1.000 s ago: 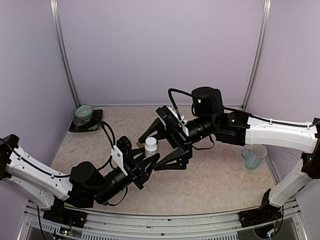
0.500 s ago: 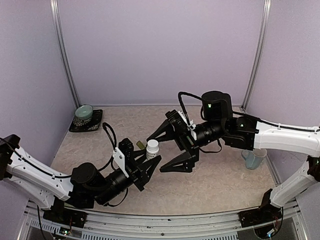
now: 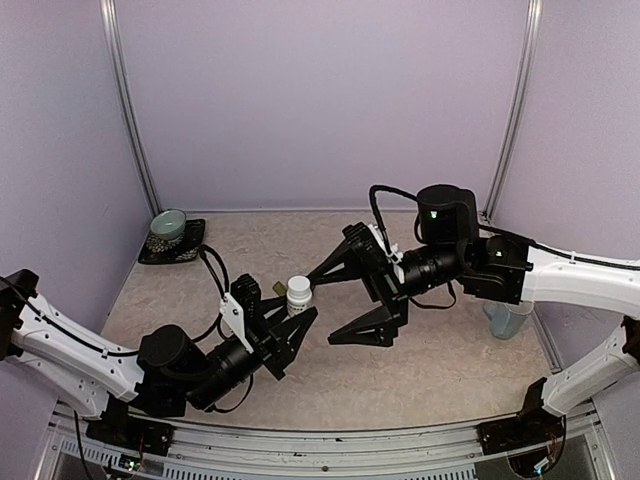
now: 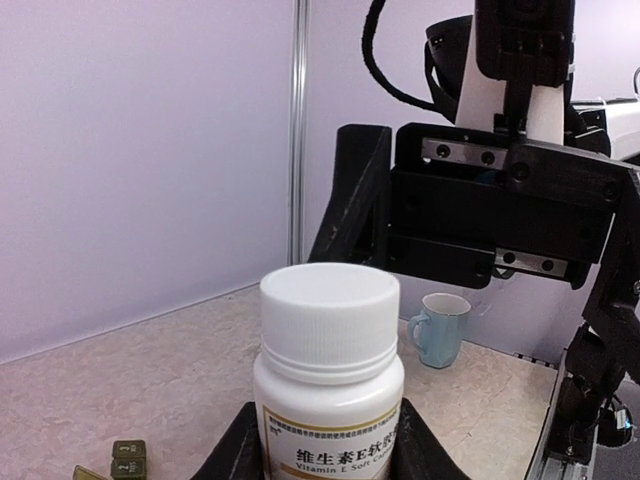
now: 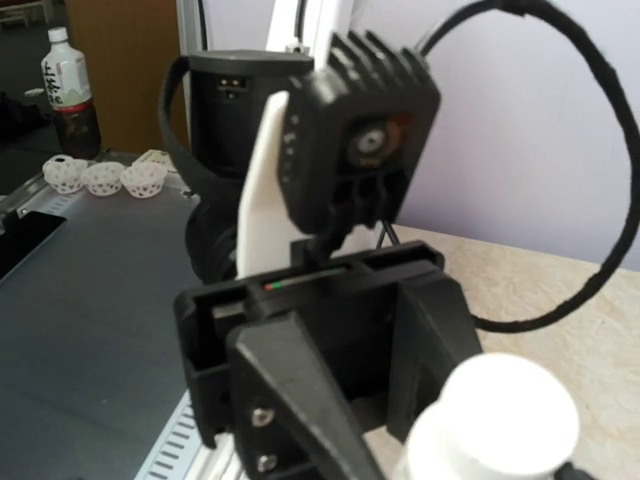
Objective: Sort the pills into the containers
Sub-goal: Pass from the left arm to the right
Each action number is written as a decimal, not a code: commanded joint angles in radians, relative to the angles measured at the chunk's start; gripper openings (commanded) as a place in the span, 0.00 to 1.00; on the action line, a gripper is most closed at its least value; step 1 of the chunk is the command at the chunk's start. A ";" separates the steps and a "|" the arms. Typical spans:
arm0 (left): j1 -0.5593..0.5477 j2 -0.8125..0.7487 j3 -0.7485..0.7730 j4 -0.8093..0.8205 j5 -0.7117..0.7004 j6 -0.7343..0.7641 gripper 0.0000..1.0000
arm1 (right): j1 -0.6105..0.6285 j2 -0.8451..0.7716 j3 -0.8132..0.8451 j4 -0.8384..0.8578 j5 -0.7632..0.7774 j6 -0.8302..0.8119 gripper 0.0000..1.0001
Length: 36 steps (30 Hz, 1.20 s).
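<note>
My left gripper (image 3: 290,318) is shut on an upright white pill bottle (image 3: 298,293) and holds it above the table. In the left wrist view its black fingers (image 4: 236,452) flank the bottle (image 4: 328,370), whose white cap is on. My right gripper (image 3: 335,307) is open and empty just right of the bottle, jaws wide and facing it without touching. The right wrist view shows the bottle's cap (image 5: 495,415) and the left gripper's body (image 5: 300,300) behind it. The dark green containers (image 3: 271,288) lie on the table behind the bottle, and they show low in the left wrist view (image 4: 127,455). No loose pills are visible.
A pale blue mug (image 3: 505,318) stands at the right, partly behind my right arm, and shows in the left wrist view (image 4: 438,326). A pale green bowl (image 3: 168,224) sits on a dark mat (image 3: 180,248) at the back left. Purple walls enclose the table.
My right gripper, which straddled the bottle's top a second ago, has drawn back to the right, still open. The left gripper still holds the bottle in about the same place.
</note>
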 commanded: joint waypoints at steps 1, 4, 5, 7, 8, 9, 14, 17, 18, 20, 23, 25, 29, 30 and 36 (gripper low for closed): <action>0.009 -0.023 -0.014 0.038 -0.049 -0.002 0.36 | 0.002 -0.049 -0.007 -0.053 0.006 -0.024 1.00; 0.009 -0.024 -0.014 0.036 -0.035 -0.003 0.36 | -0.005 -0.052 0.001 -0.070 0.052 -0.019 1.00; 0.009 -0.022 -0.014 0.032 -0.023 -0.003 0.36 | -0.011 -0.045 0.010 -0.080 0.061 -0.010 1.00; 0.008 -0.015 -0.007 0.020 0.002 -0.004 0.36 | -0.018 -0.024 0.035 -0.103 0.070 -0.001 1.00; 0.009 -0.014 -0.003 0.014 0.019 -0.004 0.36 | -0.021 -0.010 0.047 -0.111 0.061 0.000 1.00; 0.009 -0.010 -0.001 0.011 0.043 -0.002 0.36 | -0.021 -0.004 0.059 -0.118 0.052 0.000 1.00; 0.007 0.004 0.013 -0.003 0.097 -0.002 0.36 | -0.022 0.022 0.113 -0.138 0.030 -0.014 1.00; 0.007 0.008 0.021 -0.009 0.117 -0.003 0.36 | -0.022 0.044 0.149 -0.172 0.031 -0.037 1.00; 0.008 0.011 0.025 -0.016 0.120 -0.003 0.36 | -0.023 0.054 0.159 -0.179 0.018 -0.045 1.00; 0.010 0.020 0.036 -0.027 0.126 -0.005 0.36 | -0.023 0.070 0.174 -0.173 -0.029 -0.049 1.00; 0.010 0.029 0.042 -0.031 0.129 -0.010 0.36 | -0.017 0.088 0.185 -0.139 -0.114 -0.029 1.00; 0.012 0.031 0.045 -0.032 0.128 -0.010 0.36 | -0.006 0.099 0.194 -0.138 -0.128 -0.032 1.00; 0.015 0.022 0.046 -0.038 0.130 -0.010 0.36 | -0.002 0.104 0.188 -0.135 -0.111 -0.035 1.00; 0.016 0.021 0.046 -0.040 0.129 -0.010 0.36 | -0.001 0.103 0.183 -0.133 -0.112 -0.033 1.00; 0.019 0.012 0.042 -0.042 0.094 -0.013 0.36 | 0.000 0.075 0.157 -0.122 -0.119 -0.030 0.98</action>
